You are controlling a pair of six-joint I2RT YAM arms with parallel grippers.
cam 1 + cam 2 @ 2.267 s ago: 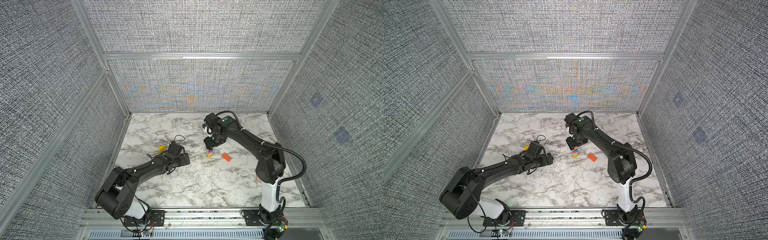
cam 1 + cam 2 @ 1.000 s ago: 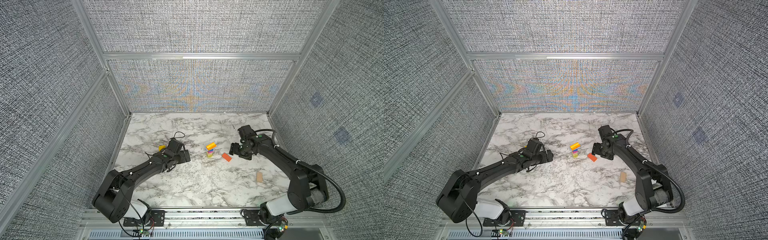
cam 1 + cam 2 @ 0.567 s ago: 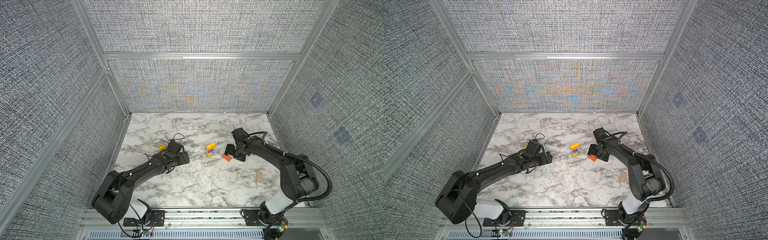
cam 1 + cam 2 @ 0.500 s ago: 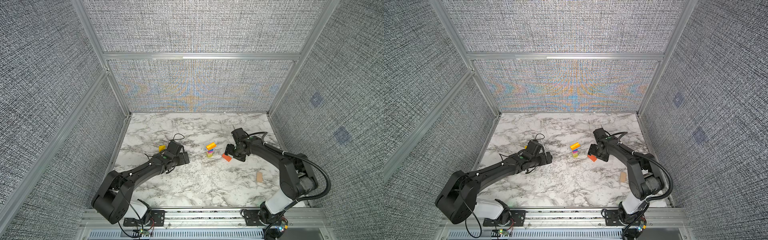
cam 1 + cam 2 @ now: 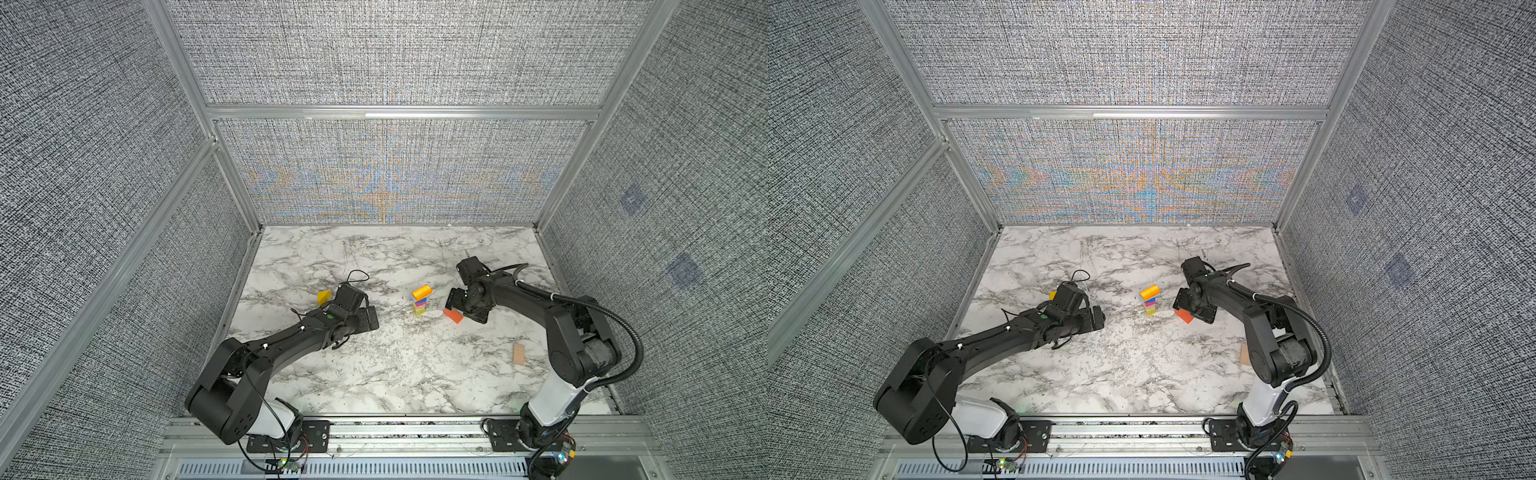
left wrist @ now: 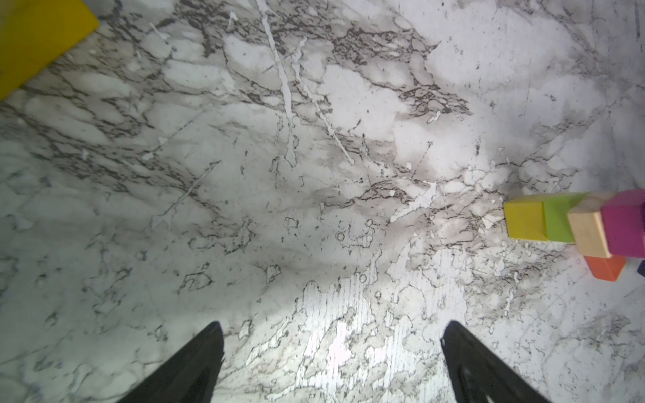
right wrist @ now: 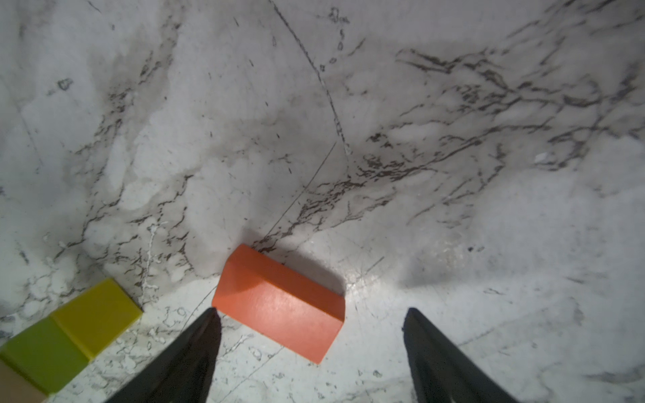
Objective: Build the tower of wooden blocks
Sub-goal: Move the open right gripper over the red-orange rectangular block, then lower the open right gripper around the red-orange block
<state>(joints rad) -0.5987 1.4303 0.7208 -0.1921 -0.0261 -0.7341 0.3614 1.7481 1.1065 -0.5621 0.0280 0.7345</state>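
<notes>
One orange slab (image 7: 279, 303) flat, long axis diagonal btwn spread right gripper (image 7: 310, 310) jaws

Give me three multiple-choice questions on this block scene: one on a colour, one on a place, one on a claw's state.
1. What colour is the tower's lowest block? A yellow; B blue; C magenta.
2. Where is the plain plank? A on the tower; B in the left claw; C flat on the table near the right arm.
3. How is the right claw? A shut on a block; B open, the orange block between its fingers; C shut, empty.
Answers: A, yellow sits under lime in the wrist views; C, it lies alone on the marble; B, the fingers stand wide apart.
</notes>
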